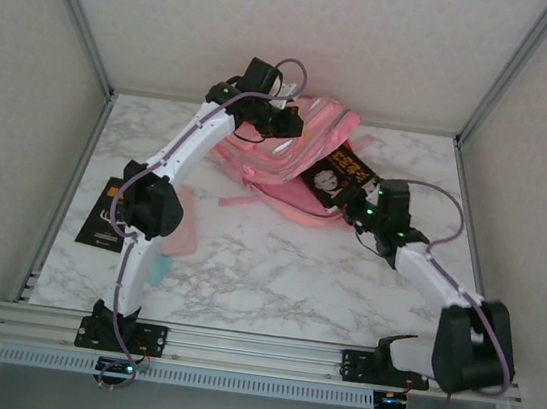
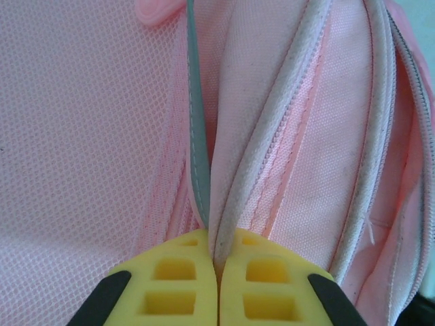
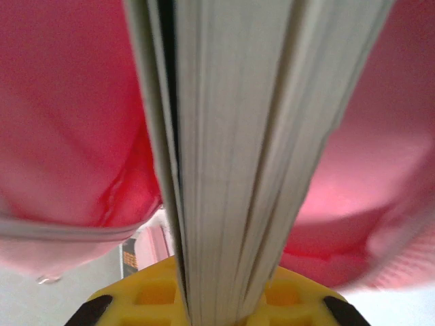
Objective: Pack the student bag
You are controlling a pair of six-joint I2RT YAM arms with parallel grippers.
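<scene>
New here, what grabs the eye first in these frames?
The big pink student bag lies at the far middle of the table, the left gripper shut on its piped zip edge. From the right, the right gripper clamps a dark-covered book, its far end in among the bag's pink fabric.

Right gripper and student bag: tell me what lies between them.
A book, clamped edge-on in the right gripper, runs from it to the student bag, whose pink fabric flanks it; right wrist view.
</scene>
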